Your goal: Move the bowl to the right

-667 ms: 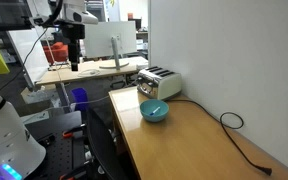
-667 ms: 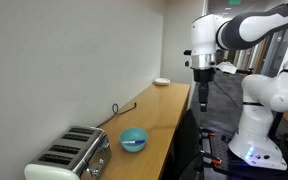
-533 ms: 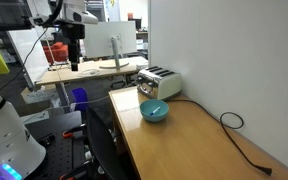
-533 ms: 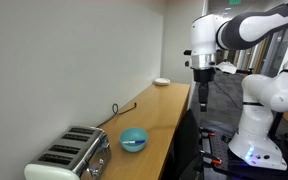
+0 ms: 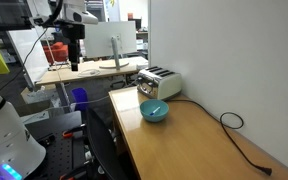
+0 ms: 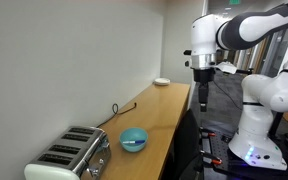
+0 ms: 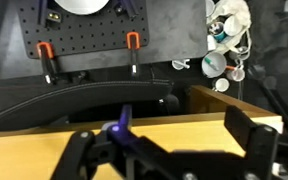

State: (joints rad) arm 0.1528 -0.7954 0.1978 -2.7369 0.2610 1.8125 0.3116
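Note:
The small teal-blue bowl (image 5: 155,111) sits on the wooden table (image 5: 199,145) in front of the silver-white toaster (image 5: 158,82); it also shows in an exterior view (image 6: 134,139) next to the toaster (image 6: 70,155). My gripper (image 5: 74,63) hangs high in the air off the table's edge, far from the bowl, seen also in an exterior view (image 6: 203,90). In the wrist view the open, empty fingers (image 7: 169,150) frame bare table top; the bowl is out of that view.
A black cable (image 5: 239,135) runs along the table by the white wall. A small white object (image 6: 161,82) lies at the table's far end. The robot base (image 6: 256,130) and a black perforated board (image 7: 84,25) stand beside the table.

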